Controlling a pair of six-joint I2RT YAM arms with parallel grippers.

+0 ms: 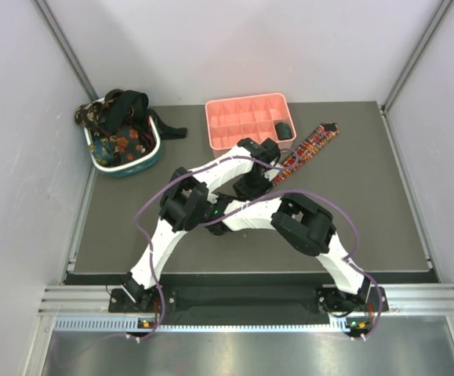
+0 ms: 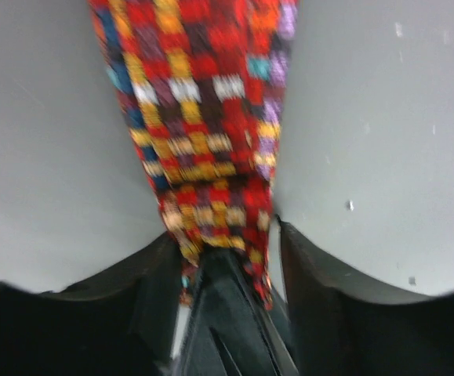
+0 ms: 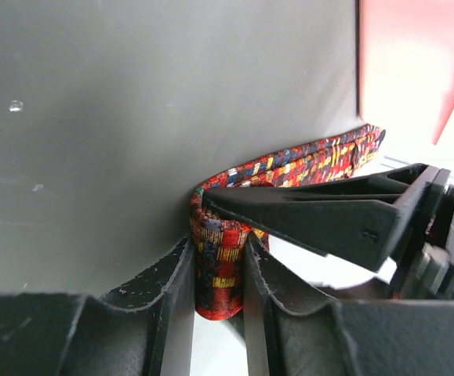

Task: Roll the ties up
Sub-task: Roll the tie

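The plaid tie [image 1: 311, 146] lies diagonally from frame centre to upper right, beside the pink tray [image 1: 210, 125]. The right gripper [image 3: 219, 258] pinches its folded end; the left gripper [image 2: 227, 235] straddles it, jaws parted, gripping nothing.

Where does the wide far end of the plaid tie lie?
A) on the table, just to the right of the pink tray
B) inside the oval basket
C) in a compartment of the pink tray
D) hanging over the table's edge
A: seen from above, the plaid tie runs up and to the right across the table, and its far end lies flat beside the right wall of the pink tray, outside it.
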